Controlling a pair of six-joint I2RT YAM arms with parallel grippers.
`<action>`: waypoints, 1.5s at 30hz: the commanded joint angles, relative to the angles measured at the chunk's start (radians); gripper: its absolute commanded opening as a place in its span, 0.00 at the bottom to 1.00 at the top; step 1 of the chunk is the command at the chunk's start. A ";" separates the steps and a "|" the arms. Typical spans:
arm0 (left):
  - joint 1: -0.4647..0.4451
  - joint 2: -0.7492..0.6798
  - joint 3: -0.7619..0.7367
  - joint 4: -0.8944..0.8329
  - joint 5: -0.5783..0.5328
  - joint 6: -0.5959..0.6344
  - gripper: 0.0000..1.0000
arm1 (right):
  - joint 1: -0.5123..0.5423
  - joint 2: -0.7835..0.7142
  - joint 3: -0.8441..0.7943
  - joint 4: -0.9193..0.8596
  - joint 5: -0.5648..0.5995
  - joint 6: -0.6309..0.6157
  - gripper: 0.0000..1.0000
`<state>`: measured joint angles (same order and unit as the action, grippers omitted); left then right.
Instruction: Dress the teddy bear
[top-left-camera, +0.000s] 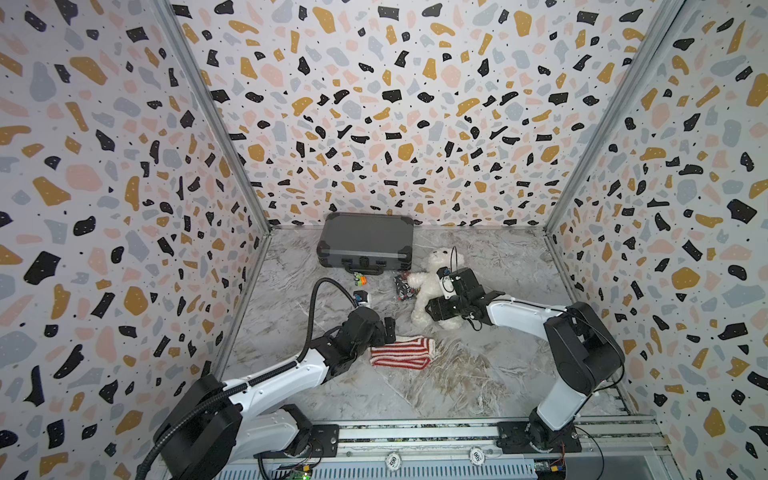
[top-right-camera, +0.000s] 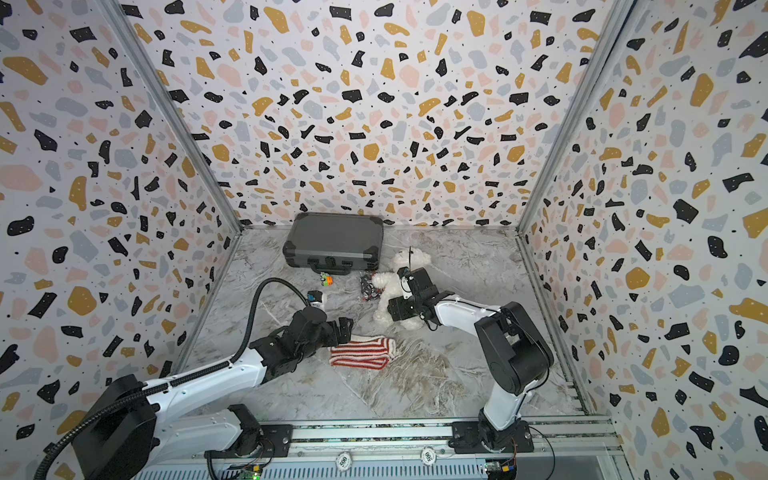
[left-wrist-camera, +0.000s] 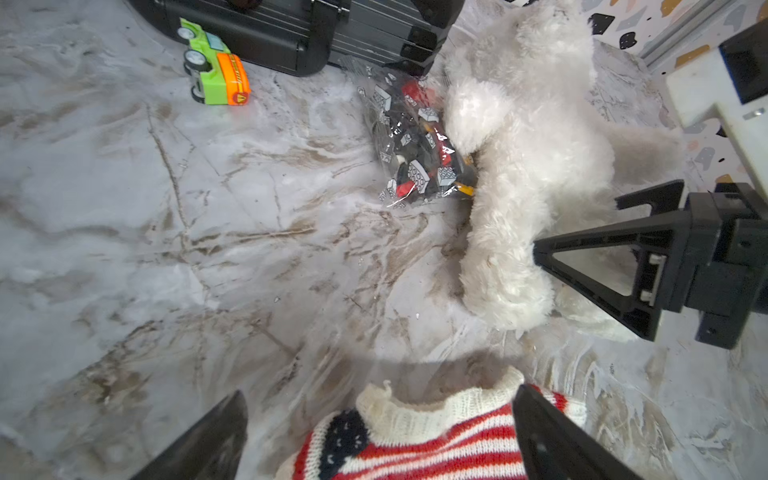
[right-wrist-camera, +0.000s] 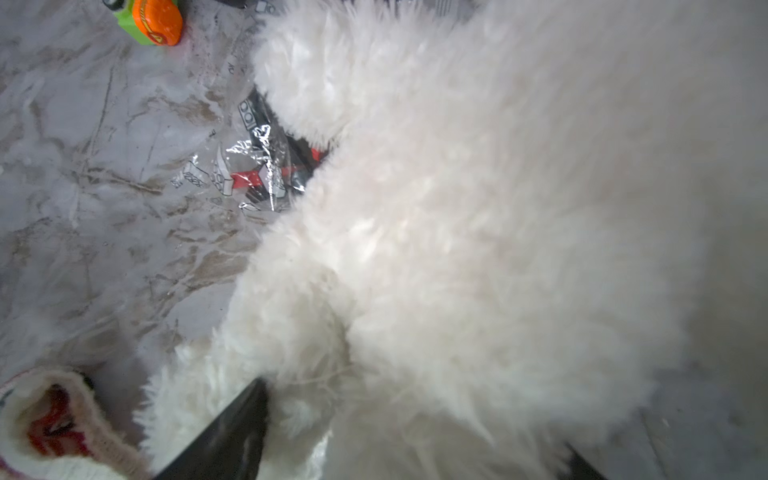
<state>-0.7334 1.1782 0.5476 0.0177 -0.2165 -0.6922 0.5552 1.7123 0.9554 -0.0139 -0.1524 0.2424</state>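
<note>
The teddy bear (top-left-camera: 428, 282) (top-right-camera: 392, 286) is white and fluffy and lies stretched out on the marble table, head toward the grey case. My right gripper (top-left-camera: 434, 309) (right-wrist-camera: 415, 415) is down over its lower body, jaws apart with fur (right-wrist-camera: 457, 208) between the fingers; whether they press it I cannot tell. A red-and-white striped knitted sweater (top-left-camera: 401, 353) (left-wrist-camera: 415, 440) with a dark starred patch lies flat in front of the bear. My left gripper (top-left-camera: 388, 330) (left-wrist-camera: 382, 392) hangs open just over the sweater's collar end, holding nothing.
A closed grey case (top-left-camera: 365, 241) stands at the back wall. A green-and-orange toy car (top-left-camera: 359, 279) sits before it. A clear bag of bricks (top-left-camera: 403, 286) lies against the bear's arm. Patterned walls enclose three sides.
</note>
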 joint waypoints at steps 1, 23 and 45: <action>0.008 -0.023 -0.011 0.035 0.019 0.010 1.00 | 0.006 -0.029 0.002 -0.004 0.049 0.000 0.77; 0.014 -0.069 0.028 0.002 0.065 0.062 1.00 | 0.006 -0.289 -0.200 0.055 0.158 0.088 0.15; 0.037 -0.229 0.190 -0.126 0.099 0.061 0.99 | 0.367 -0.827 -0.402 -0.035 0.243 0.248 0.00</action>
<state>-0.7071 0.9649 0.6914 -0.0673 -0.1135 -0.6487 0.8555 0.9180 0.5648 -0.0391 0.0330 0.4385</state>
